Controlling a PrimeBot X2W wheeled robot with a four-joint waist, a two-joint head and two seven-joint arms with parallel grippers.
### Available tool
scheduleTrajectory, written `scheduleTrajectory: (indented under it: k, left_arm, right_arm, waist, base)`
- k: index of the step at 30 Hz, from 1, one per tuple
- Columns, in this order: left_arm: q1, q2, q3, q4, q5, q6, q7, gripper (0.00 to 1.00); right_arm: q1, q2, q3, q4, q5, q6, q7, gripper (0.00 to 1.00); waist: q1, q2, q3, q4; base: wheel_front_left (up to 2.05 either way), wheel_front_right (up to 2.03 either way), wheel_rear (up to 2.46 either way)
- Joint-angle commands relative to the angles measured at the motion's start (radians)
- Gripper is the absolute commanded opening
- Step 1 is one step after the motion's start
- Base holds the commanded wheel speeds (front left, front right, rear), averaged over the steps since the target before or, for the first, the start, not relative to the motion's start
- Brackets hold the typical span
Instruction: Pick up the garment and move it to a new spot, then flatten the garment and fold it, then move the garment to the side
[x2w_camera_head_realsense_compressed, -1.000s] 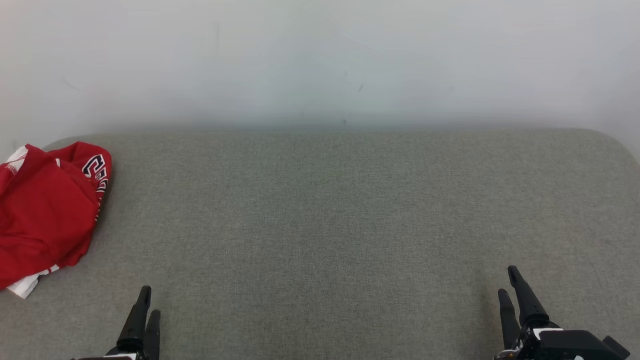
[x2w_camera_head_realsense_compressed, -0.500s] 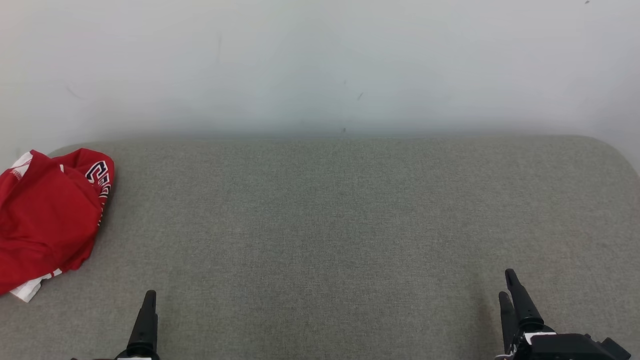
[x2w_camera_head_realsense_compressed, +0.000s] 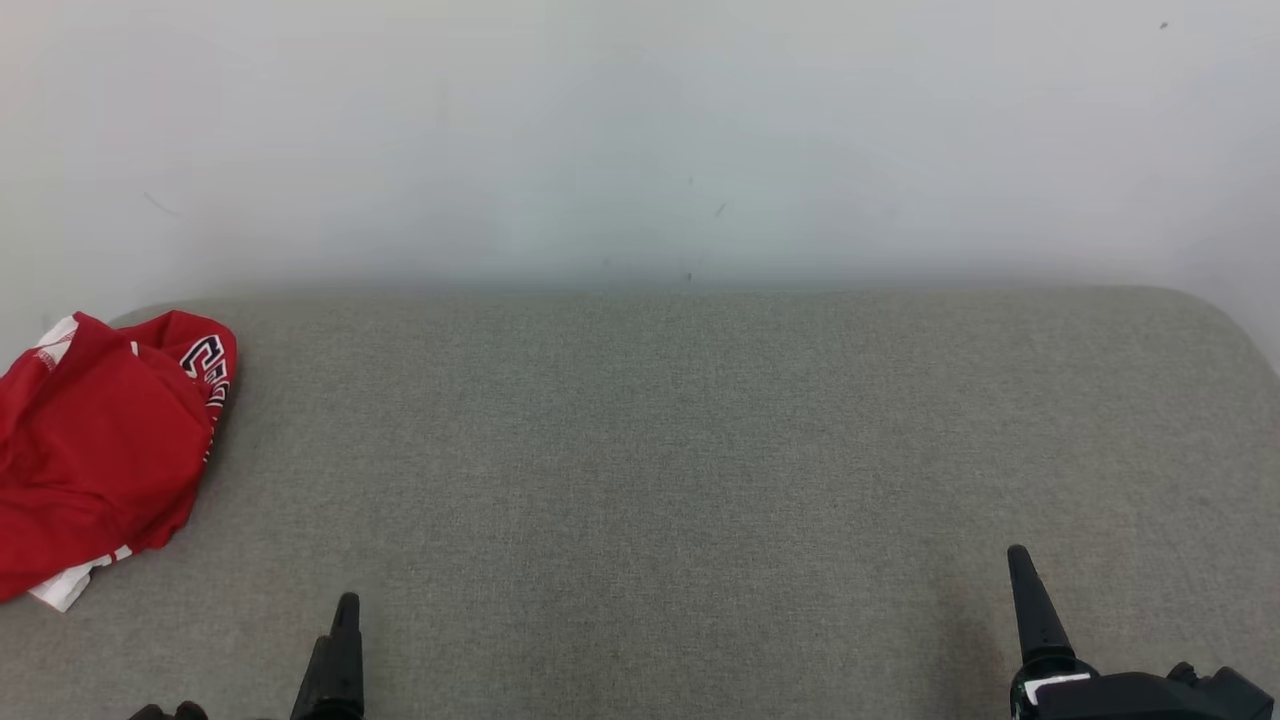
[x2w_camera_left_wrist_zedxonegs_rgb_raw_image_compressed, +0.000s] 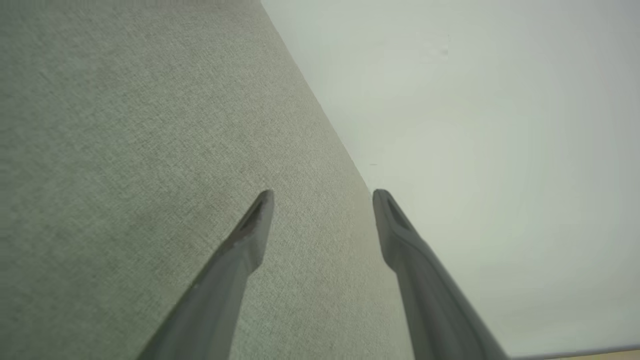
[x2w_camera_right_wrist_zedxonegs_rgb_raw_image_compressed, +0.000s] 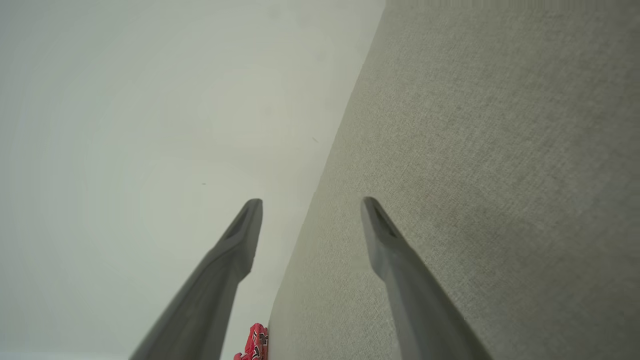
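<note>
The garment (x2w_camera_head_realsense_compressed: 100, 450) is a crumpled red jersey with white trim and dark lettering, lying at the far left end of the grey fabric surface (x2w_camera_head_realsense_compressed: 640, 450). A sliver of it (x2w_camera_right_wrist_zedxonegs_rgb_raw_image_compressed: 255, 342) shows at the bottom of the right wrist view. My left gripper (x2w_camera_left_wrist_zedxonegs_rgb_raw_image_compressed: 322, 192) stands open over bare fabric, nothing between its fingers; one dark finger (x2w_camera_head_realsense_compressed: 340, 650) shows at the lower left of the head view, to the right of and nearer than the garment. My right gripper (x2w_camera_right_wrist_zedxonegs_rgb_raw_image_compressed: 311, 200) is open and empty too, with one finger (x2w_camera_head_realsense_compressed: 1030, 610) at the lower right, far from the garment.
A pale wall (x2w_camera_head_realsense_compressed: 640, 130) rises directly behind the surface's far edge. The surface's rounded corner (x2w_camera_head_realsense_compressed: 1235, 310) curves away at the far right. The garment lies against the left end, partly cut off by the picture's edge.
The left gripper has gone from shut to open. The left gripper has shifted a little to the right. The whole picture has slid downward as the camera moved; the garment lies as before.
</note>
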Motion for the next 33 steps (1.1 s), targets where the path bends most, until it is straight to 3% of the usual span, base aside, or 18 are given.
scheduleTrajectory:
  k: [1,14,33]
  left_arm:
    - [0.004,0.006,-0.013,-0.018,0.065,0.002,-0.014,1.0]
    - [0.011,0.021,-0.052,-0.034,0.333,0.015,-0.065,1.0]
    - [0.028,0.05,-0.086,-0.03,0.588,0.042,-0.129,1.0]
  right_arm:
    - [0.0,-0.004,0.0,-0.011,-0.052,0.004,-0.011,1.0]
    - [0.008,-0.005,0.028,0.002,-0.374,0.005,-0.052,1.0]
    - [0.032,-0.006,0.01,0.002,-0.647,0.006,-0.061,1.0]
  waist:
    - [0.0,0.0,-0.003,0.001]
    - [0.0,0.0,-0.013,0.007]
    - [0.0,0.0,-0.031,0.014]
  base:
    - [0.0,0.0,0.0]
    - [0.0,0.0,0.0]
    - [0.0,0.0,0.0]
